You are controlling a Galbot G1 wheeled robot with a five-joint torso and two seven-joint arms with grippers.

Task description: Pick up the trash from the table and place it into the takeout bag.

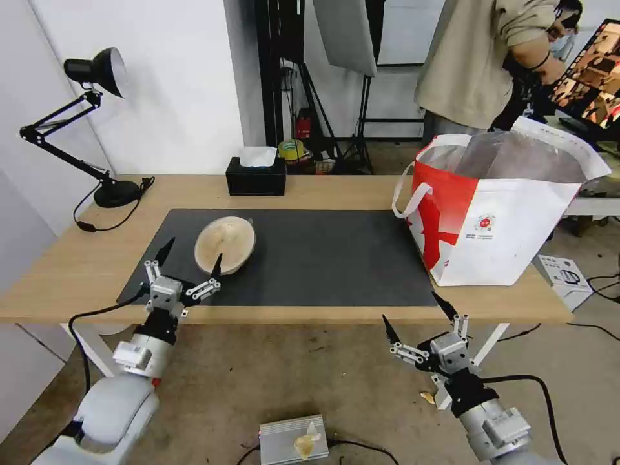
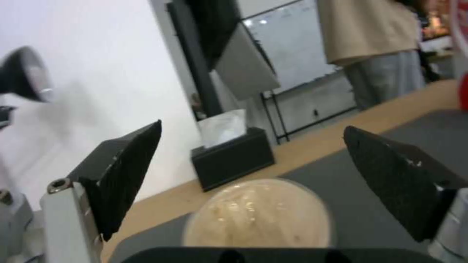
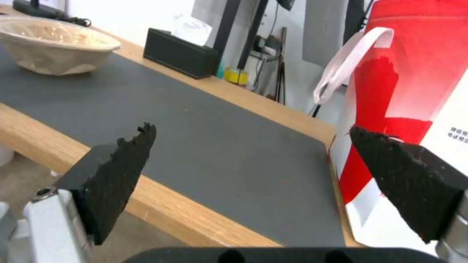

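Light-wood table point(image 1: 336, 188), grey mat point(image 1: 323, 258) on top: your one listed item of trash, a beige paper-pulp bowl point(image 1: 225, 244), stands upright on the mat's left part. Your left gripper point(image 1: 191, 253) hovers at the bowl's near rim, jaws spread wide, holding nothing, bowl just ahead between the tips. Your right gripper point(image 1: 417, 309) hovers just in front of the table's front edge, wide open, empty, near the takeout bag point(image 1: 497, 219) standing at the right end
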